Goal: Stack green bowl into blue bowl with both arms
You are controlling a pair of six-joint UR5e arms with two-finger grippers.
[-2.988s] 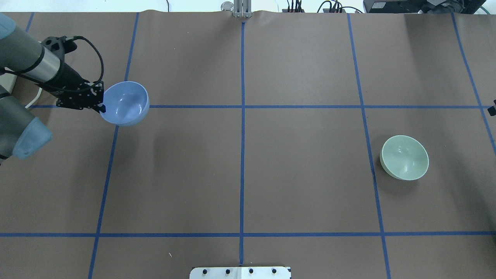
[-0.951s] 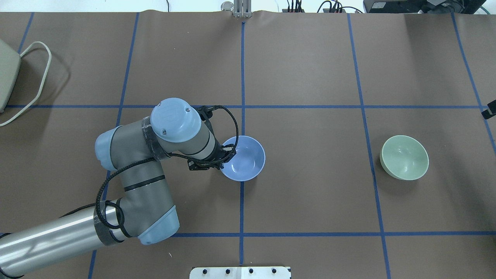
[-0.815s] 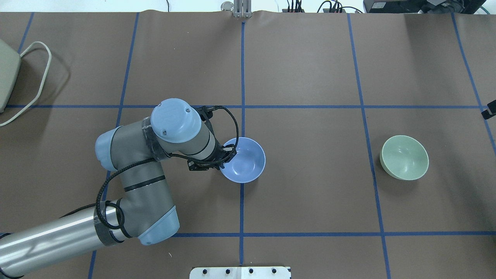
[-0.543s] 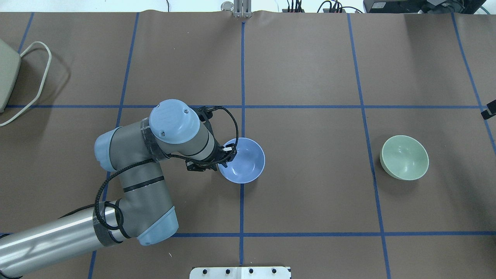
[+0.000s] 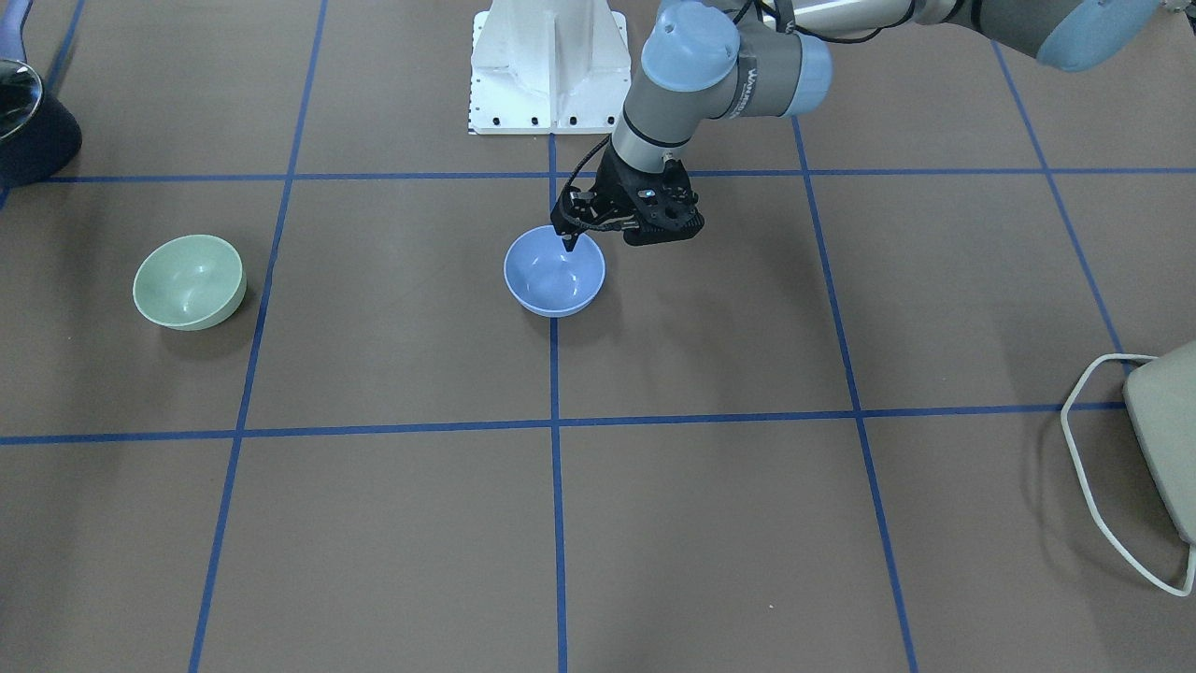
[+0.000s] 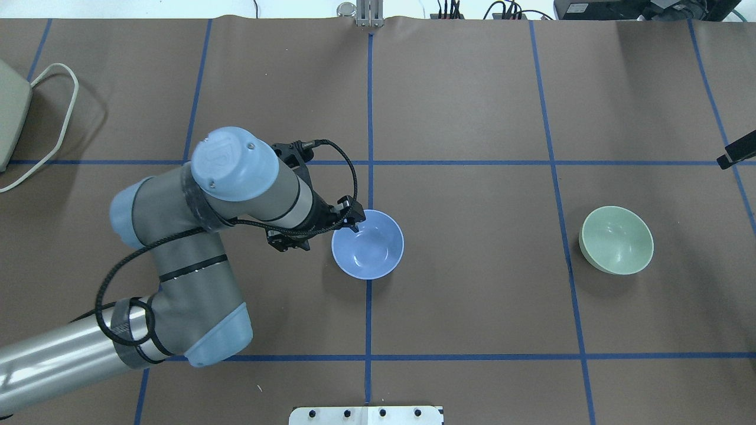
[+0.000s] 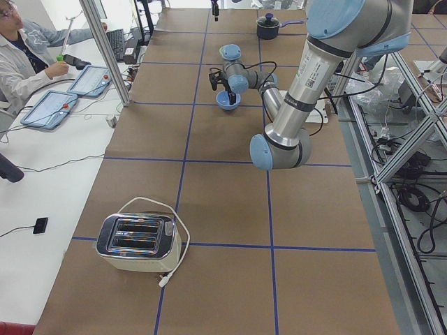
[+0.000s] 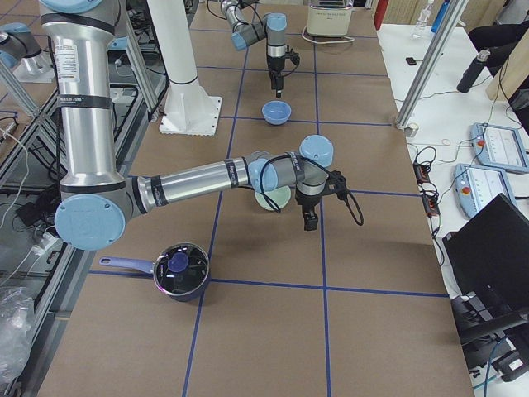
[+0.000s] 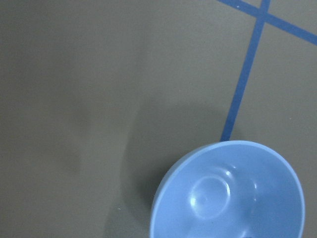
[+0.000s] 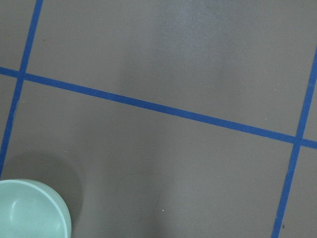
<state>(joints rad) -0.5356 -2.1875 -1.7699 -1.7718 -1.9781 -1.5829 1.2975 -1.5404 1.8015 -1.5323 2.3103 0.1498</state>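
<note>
Left gripper (image 6: 352, 222) above round periwinkle-blue plastic bowl (image 6: 371, 248), mid-table; right gripper (image 8: 308, 222) by round mint-green plastic bowl (image 6: 617, 240), near right edge; both open, holding nothing.

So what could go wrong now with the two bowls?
1. The left pincer hangs right at the rim of the blue bowl. If it pulls away sideways, it might nudge or tip the bowl.
2. The green bowl sits far off, so the right pincer, now beside it, must carry it across. Its shiny rim might slip from a poor grip, or it could land crooked.
</note>
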